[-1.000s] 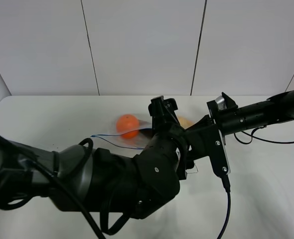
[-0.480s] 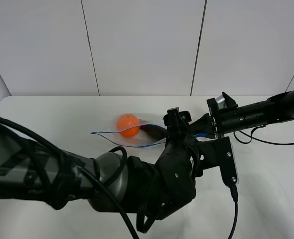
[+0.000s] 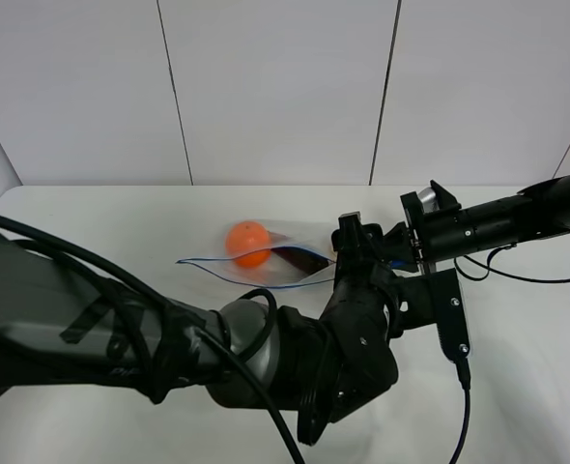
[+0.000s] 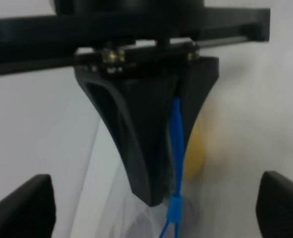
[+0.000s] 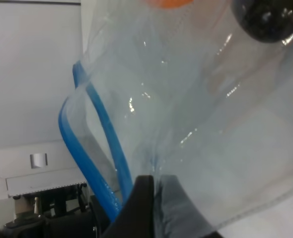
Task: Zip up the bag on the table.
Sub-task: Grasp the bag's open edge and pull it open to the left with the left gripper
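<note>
Plainly, the pinch was where it could fail

From the high camera, the bag [image 3: 266, 271] lay on the tabletop [image 3: 92, 232], its blue edge parted beside the orange fruit [image 3: 247, 243]. My left hand [image 3: 355, 237] and right hand [image 3: 399, 246] met at its right end. Had I pulled upward rather than along the edge, I judged the bag would lift and the fruit roll.

At my left wrist, the left hand [image 4: 159, 194] was still closing around the zipper strip [image 4: 176, 144], with a yellow fruit [image 4: 197, 151] behind. Too loose a pinch would skate along without mating the tracks.

At my right wrist, the right hand [image 5: 154, 206] was clamped on clear film just beside the zipper strip [image 5: 89, 148]. That slick film could slide free, and the bag would drag after my left hand.
</note>
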Controlling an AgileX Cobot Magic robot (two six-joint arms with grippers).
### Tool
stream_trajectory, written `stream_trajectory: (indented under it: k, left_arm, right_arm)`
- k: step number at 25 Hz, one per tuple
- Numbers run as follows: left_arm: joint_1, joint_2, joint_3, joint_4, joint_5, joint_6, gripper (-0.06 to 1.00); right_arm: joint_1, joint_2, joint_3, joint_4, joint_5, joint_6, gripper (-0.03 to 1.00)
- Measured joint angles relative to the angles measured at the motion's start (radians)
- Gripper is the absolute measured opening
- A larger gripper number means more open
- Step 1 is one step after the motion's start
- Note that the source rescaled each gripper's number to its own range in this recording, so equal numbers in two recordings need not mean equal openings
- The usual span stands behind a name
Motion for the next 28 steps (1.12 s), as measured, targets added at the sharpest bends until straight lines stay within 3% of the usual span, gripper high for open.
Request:
stream_trajectory:
  k: [4,9,21,28]
  left_arm:
    - [0.011,0.002,0.000,0.000,0.007,0.001,0.77]
    - [0.014,0.002,-0.001,0.000,0.008,0.001,0.62]
    - [0.014,0.002,-0.001,0.000,0.001,0.038,0.54]
    - [0.014,0.002,-0.001,0.000,-0.009,0.041,0.42]
  right_arm:
    - [0.000,0.000,0.000,-0.007,0.000,0.000,0.00]
    - [0.000,0.000,0.000,-0.007,0.000,0.000,0.00]
    - [0.000,0.000,0.000,-0.007,0.000,0.001,0.00]
    - [0.000,0.000,0.000,-0.007,0.000,0.002,0.00]
